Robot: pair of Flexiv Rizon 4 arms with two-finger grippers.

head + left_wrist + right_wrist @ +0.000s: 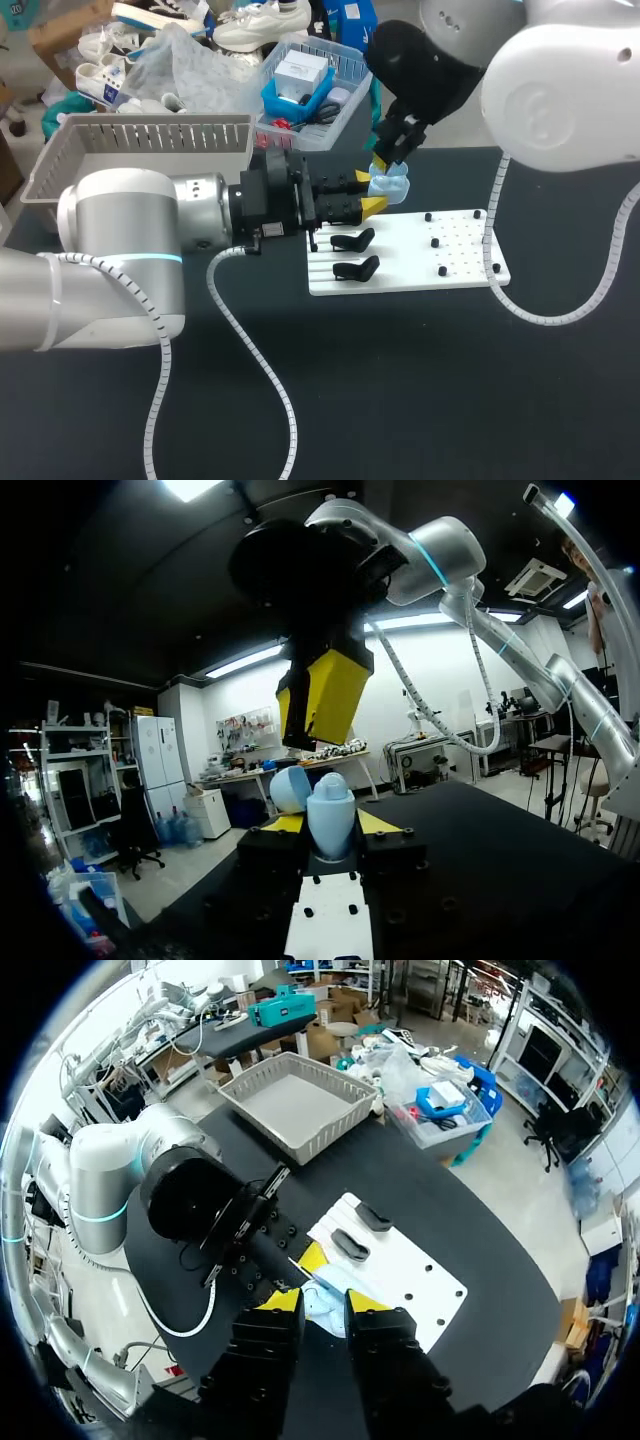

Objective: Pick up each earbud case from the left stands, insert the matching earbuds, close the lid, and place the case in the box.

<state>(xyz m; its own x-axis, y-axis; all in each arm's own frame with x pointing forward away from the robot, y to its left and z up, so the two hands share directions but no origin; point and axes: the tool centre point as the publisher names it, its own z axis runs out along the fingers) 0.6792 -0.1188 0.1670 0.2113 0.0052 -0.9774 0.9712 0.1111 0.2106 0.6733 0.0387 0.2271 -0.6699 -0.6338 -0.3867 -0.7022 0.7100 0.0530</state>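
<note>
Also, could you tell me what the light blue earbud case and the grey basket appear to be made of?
The earbud case looks like smooth, slightly glossy plastic, judging by its soft sheen. The basket seems matte grey moulded plastic, given its slotted walls.

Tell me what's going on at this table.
The left gripper holds a light blue earbud case, lid open, near the far edge of the white board. The right gripper hangs just over the open case. Two black pieces lie on the board's left part. The grey basket stands further left.
</note>
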